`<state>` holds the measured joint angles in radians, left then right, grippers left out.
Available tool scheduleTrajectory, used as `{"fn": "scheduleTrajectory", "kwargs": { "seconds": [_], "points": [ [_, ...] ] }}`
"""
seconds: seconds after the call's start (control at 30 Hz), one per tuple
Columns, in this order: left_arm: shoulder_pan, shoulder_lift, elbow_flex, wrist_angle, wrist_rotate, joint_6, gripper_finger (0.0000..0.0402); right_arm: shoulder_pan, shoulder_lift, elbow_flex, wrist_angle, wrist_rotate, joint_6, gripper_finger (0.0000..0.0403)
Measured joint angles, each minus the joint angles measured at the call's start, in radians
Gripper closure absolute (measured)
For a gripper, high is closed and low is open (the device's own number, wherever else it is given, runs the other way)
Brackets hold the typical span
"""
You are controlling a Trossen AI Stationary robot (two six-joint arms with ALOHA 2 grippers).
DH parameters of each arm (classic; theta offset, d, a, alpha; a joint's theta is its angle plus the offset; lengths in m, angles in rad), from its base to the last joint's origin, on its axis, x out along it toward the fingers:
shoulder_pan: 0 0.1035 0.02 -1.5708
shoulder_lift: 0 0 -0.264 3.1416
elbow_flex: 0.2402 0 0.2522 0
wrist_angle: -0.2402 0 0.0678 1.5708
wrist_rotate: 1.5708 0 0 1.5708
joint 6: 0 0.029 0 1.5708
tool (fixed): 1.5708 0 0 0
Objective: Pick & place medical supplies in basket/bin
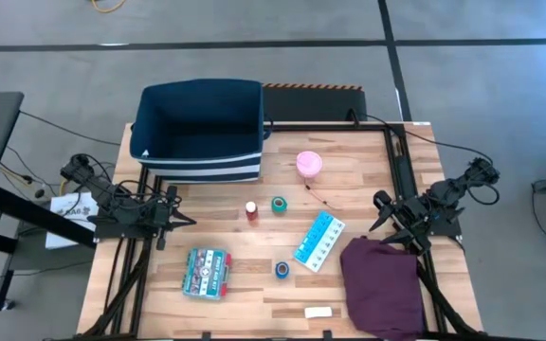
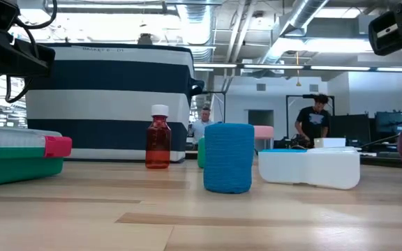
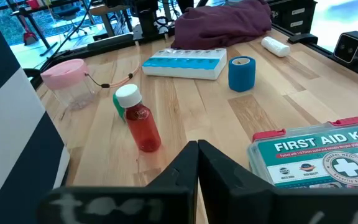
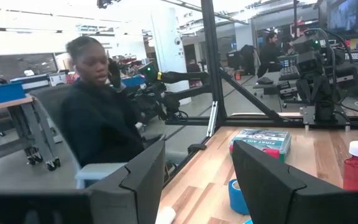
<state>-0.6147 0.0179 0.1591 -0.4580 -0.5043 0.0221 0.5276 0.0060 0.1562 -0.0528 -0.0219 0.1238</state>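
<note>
The navy bin [image 1: 199,130] with white stripes stands at the table's far side. In front of it stand the pink cup [image 1: 309,164], the white-capped red bottle [image 1: 251,210] and the green tape roll [image 1: 279,204]. Nearer lie the light-blue pill organizer [image 1: 319,240], the blue tape roll [image 1: 282,270], the green-red first aid box [image 1: 208,273] and the small white bar [image 1: 318,312]. My left gripper [image 1: 183,221] is shut, left of the bottle [image 3: 140,124], and touches nothing. My right gripper [image 1: 377,214] is open above the table's right side, right of the organizer, and holds nothing.
A purple cloth [image 1: 382,284] lies heaped at the table's near right corner, under the right arm. Black frame bars run along the table's left and right edges. A thin cord lies beside the pink cup. People show in the room beyond the table.
</note>
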Motion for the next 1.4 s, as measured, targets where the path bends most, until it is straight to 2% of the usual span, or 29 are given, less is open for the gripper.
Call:
{"fn": "scheduleTrajectory", "kwargs": {
  "seconds": [0.63,0.8,1.23,1.3,1.4],
  "points": [
    [0.000,0.000,0.000,0.000,0.000,0.001,0.0401,0.000,0.000,0.000,0.000,0.000,0.000,0.0221],
    [0.000,0.000,0.000,-0.013,-0.087,0.217,0.0402,0.000,0.000,0.000,0.000,0.000,0.000,0.0221],
    [0.000,0.000,0.000,-0.012,-0.103,0.258,0.0402,0.000,0.000,0.000,0.000,0.000,0.000,0.0221],
    [0.000,0.000,0.000,-0.010,-0.105,0.303,0.0401,0.000,0.000,0.000,0.000,0.000,0.000,0.0221],
    [0.000,0.000,0.000,-0.009,-0.109,0.453,0.0401,0.000,0.000,0.000,0.000,0.000,0.000,0.0221]
  ]
}}
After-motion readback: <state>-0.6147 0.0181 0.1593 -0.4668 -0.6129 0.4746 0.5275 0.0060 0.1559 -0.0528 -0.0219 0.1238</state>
